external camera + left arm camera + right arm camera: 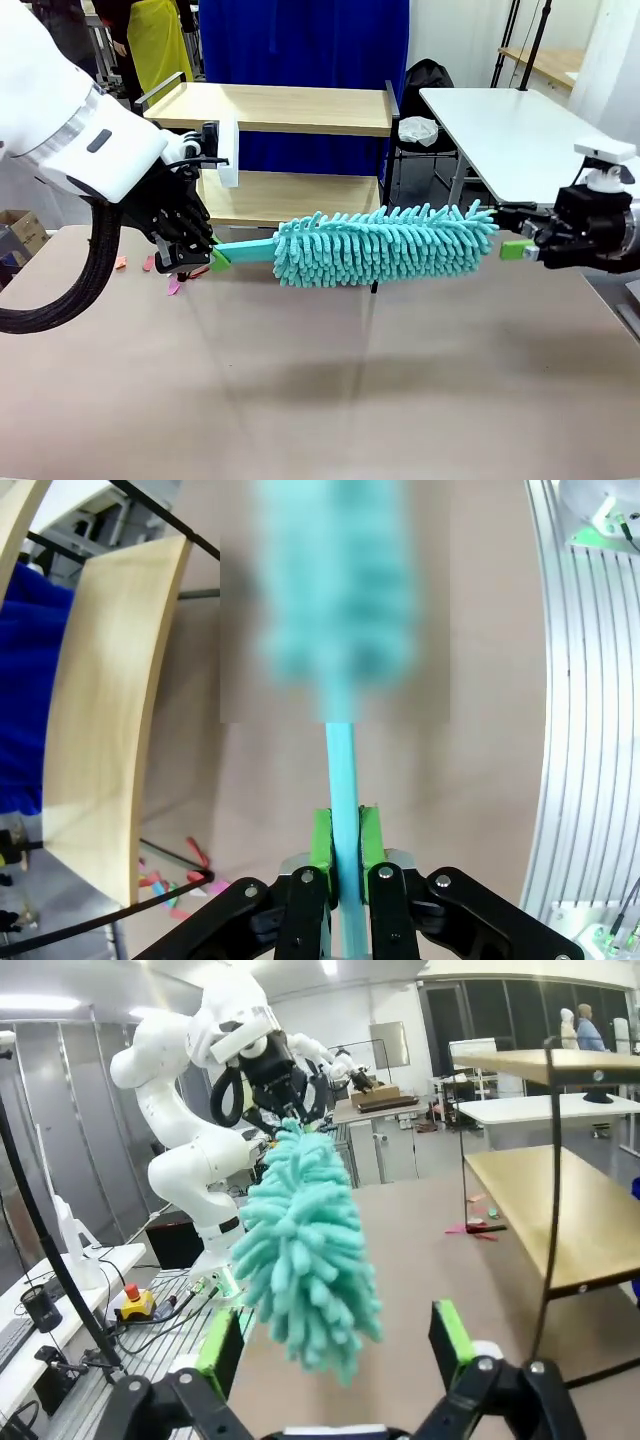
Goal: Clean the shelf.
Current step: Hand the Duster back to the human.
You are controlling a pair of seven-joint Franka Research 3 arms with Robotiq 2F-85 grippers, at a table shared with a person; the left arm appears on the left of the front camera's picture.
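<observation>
shelf without legible writing

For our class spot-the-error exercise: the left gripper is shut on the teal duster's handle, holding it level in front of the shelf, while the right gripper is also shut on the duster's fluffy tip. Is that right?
One detail is wrong. The right gripper is open, its pads either side of the duster tip without clamping it, as the right wrist view shows. The left gripper is indeed shut on the handle, in front of the shelf.

one shelf, one teal duster, two hands
</observation>
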